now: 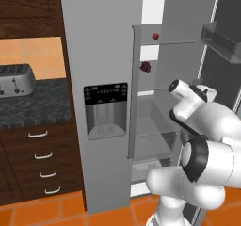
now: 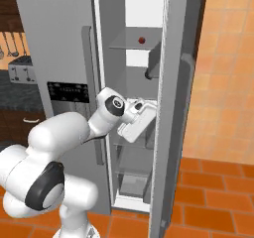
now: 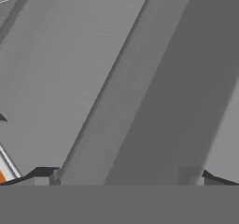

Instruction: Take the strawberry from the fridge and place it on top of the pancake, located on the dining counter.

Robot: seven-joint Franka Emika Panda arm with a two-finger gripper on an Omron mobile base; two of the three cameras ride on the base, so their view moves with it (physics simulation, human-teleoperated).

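Going from the left in the left base view: one silver toaster (image 1: 15, 80) stands on the dark speckled surface (image 1: 37, 105), above four drawer handles in the wood cabinet (image 1: 42, 159). Next comes the fridge (image 1: 101, 55), one door shut with its black dispenser panel (image 1: 105, 110), the other swung open. Inside, one strawberry (image 1: 155, 36) sits on an upper shelf, and one darker maroon fruit (image 1: 145, 67) lies on the shelf below it, well apart. The pincer (image 2: 149, 108) is at mid-height inside the opening, below the berry's shelf; its tips stand apart in the hand view, facing grey panels with nothing between them.

I judge the berry light, soft and easily bruised, and round enough to roll. A gentle close across its widest middle looks safest.
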